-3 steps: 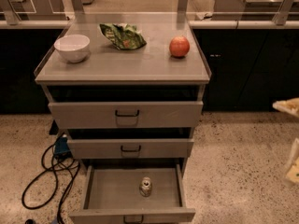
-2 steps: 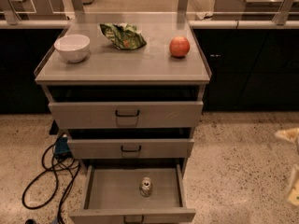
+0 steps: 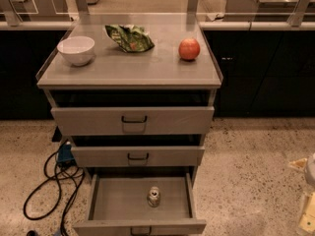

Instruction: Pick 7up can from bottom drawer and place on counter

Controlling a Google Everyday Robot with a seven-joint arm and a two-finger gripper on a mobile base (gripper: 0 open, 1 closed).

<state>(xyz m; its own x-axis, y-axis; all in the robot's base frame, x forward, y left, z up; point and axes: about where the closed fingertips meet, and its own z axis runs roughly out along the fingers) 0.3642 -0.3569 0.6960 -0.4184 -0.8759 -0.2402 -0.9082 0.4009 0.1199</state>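
- Small cylindrical silvery-green 7up can point(image 3: 154, 196): standing on end, shiny metal top up, on the plain grey floor of the drawer below, right of centre and nearer the front wall than the back; clear of all four walls.
- Wide shallow grey metal bottom drawer point(image 3: 115, 203): pulled out fully, lowest of three, small dark handle on the front edge partly cut off by the lower frame border.
- Narrow grey middle drawer point(image 3: 98, 157) and taller-fronted grey top drawer point(image 3: 88, 121): each slightly ajar, with a dark gap above the front panel.
- Flat rectangular matte grey counter point(image 3: 142, 70): carrying a round white bowl point(image 3: 76, 49) at the left, a crumpled green foil snack bag point(image 3: 129, 37) at the rear centre, and a round red-orange apple point(image 3: 189, 48) at the right; all three well apart.
- Pale two-finger gripper point(image 3: 308, 200): at the far right frame edge, low over the speckled floor point(image 3: 246, 181), well apart from the cabinet and the can; only partly in frame; fully open.
- Looped black cable point(image 3: 43, 193): lying on the floor left of the cabinet.
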